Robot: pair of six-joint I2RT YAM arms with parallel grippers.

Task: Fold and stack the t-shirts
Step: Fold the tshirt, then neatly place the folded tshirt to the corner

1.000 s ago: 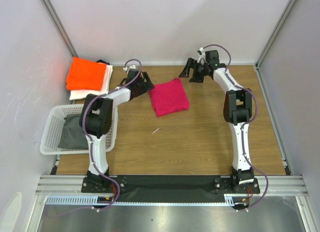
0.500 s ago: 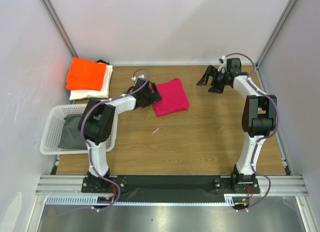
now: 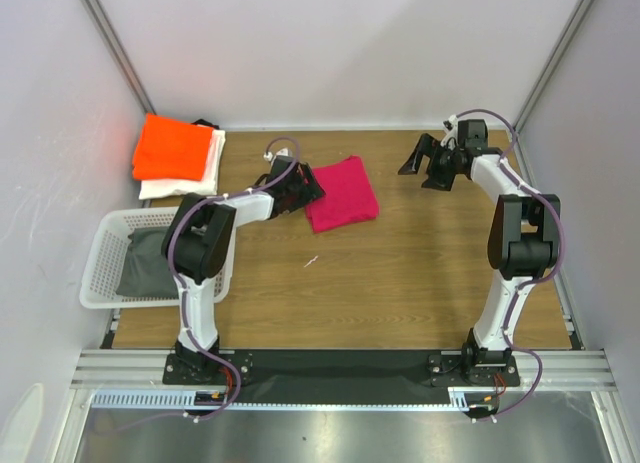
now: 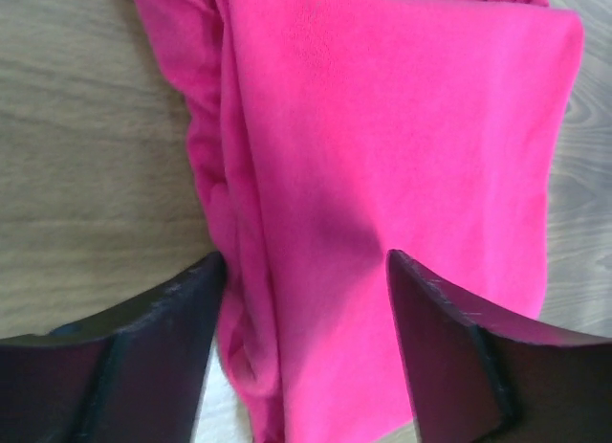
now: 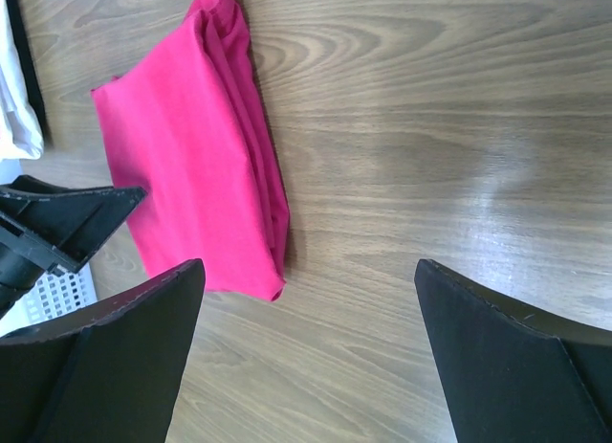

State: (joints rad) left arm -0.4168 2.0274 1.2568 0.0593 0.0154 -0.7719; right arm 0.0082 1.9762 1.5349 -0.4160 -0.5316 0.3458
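Note:
The magenta-pink t-shirt (image 3: 341,192) lies folded on the wooden table near the back middle; it also shows in the left wrist view (image 4: 382,175) and the right wrist view (image 5: 196,175). My left gripper (image 3: 305,191) is open at the shirt's left edge, its fingers astride the folded edge (image 4: 249,366). My right gripper (image 3: 425,168) is open and empty above bare table at the back right. The folded orange t-shirt (image 3: 172,148) lies on the folded white t-shirt (image 3: 190,183) at the back left corner.
A white lattice basket (image 3: 100,258) holding a grey cloth (image 3: 145,263) stands at the left edge of the table. A small white scrap (image 3: 311,260) lies mid-table. Grey walls close in the back and both sides.
My left gripper has moved right onto the pink shirt's left edge. My right gripper has swung away from the shirt to the back right.

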